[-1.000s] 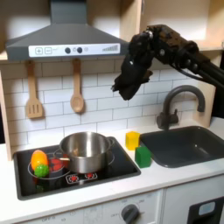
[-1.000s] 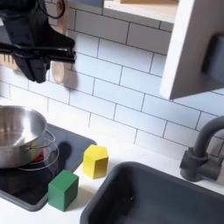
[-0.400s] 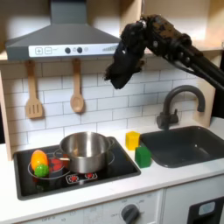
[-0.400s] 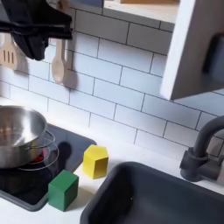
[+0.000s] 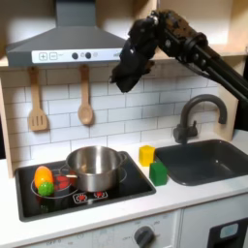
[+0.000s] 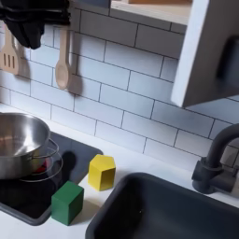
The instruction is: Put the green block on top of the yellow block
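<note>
- My claw (image 5: 127, 79) hangs high against the tiled wall, holding nothing; I cannot tell how far it is open
- Green block (image 5: 158, 173) sits on the counter (image 5: 194, 199), far below, toward the first exterior view's right
- Yellow block (image 5: 146, 155) stands just behind it

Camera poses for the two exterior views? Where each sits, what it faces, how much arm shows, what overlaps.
First exterior view: in front of the toy kitchen, facing the tiled wall; the black arm reaches in from the first exterior view's right, gripper raised high.
Second exterior view: close and raised above the black sink basin, looking down across the counter at the tiled wall; dark arm parts at the top left corner.
Shared: small green block, small yellow block, steel pot.
</note>
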